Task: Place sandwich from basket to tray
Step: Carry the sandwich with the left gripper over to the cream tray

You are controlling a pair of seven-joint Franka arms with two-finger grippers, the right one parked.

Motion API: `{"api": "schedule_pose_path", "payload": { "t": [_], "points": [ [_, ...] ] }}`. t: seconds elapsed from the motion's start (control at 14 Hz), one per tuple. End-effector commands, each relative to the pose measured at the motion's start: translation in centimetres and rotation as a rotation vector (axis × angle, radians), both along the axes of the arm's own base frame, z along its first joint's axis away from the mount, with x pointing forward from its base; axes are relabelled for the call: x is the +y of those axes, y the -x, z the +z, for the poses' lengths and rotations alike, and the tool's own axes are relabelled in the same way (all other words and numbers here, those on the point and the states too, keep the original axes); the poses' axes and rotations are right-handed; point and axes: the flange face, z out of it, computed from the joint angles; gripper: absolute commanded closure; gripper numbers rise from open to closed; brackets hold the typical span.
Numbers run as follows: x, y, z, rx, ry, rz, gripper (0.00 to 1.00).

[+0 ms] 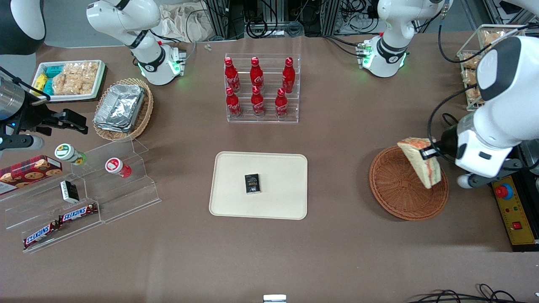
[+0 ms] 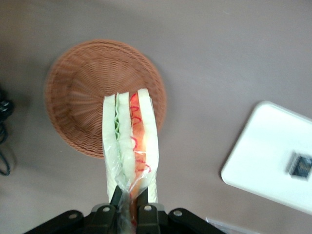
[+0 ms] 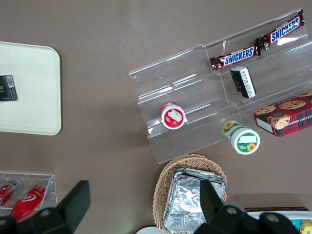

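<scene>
Front view first: we see the hand (image 1: 429,153) of the working arm closed on the wrapped edge of the sandwich (image 1: 422,165), which hangs clear above the basket (image 1: 400,189), over the basket's part toward two o'clock from its centre. The sandwich wedge is tilted, its broad crust end up and its narrow tip pointing down toward the wicker without touching it. In the left wrist view we see the two fingers (image 2: 145,213) pinched tight on the clear wrap at the sandwich's (image 2: 130,141) end, with its white bread, green and orange-red layers facing the camera and the basket (image 2: 83,92) below. On the desk (image 1: 337,139), the tray (image 1: 236,198) lies flat toward the parked arm's end from the basket, well apart from it. A small black packet (image 1: 252,183) rests on the tray near its centre. At twelve o'clock from the tray, farther from the front camera, stands a clear rack of red cola bottles (image 1: 257,88). The basket holds nothing else that we can see.
</scene>
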Motion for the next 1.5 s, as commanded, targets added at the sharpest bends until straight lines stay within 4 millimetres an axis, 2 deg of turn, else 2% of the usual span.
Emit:
{"api": "schedule_pose_path", "payload": {
  "t": [0.0,0.14,0.29,0.5,0.71,0.79,0.93,1.07,1.21,1.43],
  "points": [
    [-6.3,1.3,0.2,0.006,0.035,-0.153,1.00],
    [-10.2,1.3,-0.7,-0.036,0.077,-0.220,1.00],
    [-15.0,1.1,-3.4,-0.069,0.086,-0.296,1.00],
    [-20.7,0.9,-9.3,-0.083,0.063,-0.392,1.00],
    [-24.1,0.6,-14.9,-0.090,0.057,-0.448,1.00],
    [-26.0,0.9,-17.0,-0.096,0.076,-0.471,1.00],
    [-27.7,1.0,-19.5,-0.117,0.106,-0.478,1.00],
    [-28.2,1.1,-21.8,-0.095,0.116,-0.479,1.00],
    [-28.8,1.2,-25.0,-0.074,0.123,-0.497,1.00],
    [-28.9,1.2,-27.2,-0.077,0.105,-0.509,1.00]
  ]
}}
